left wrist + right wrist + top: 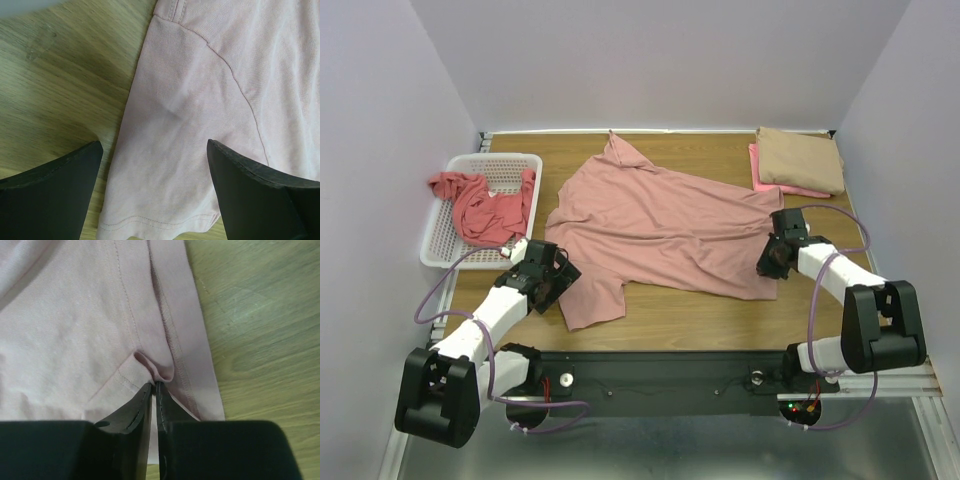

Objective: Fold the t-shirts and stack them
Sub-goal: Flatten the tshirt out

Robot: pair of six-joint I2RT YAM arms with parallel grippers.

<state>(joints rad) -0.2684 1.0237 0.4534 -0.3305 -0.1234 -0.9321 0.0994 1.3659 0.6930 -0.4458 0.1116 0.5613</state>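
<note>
A dusty-pink t-shirt (655, 225) lies spread across the middle of the table. My left gripper (552, 279) is open, its jaws wide apart over the shirt's sleeve (175, 165) near the sleeve hem. My right gripper (772, 262) is shut on a pinch of the dusty-pink shirt's hem (155, 371) at its right edge. A coral-red t-shirt (485, 205) lies crumpled in the basket. A folded tan t-shirt (802, 158) sits on a folded bright pink t-shirt (757, 170) at the back right.
A white mesh basket (460, 170) stands at the back left. The wooden table (670, 315) shows along the front edge, and beside the cloth in both wrist views. Purple cables loop beside both arms.
</note>
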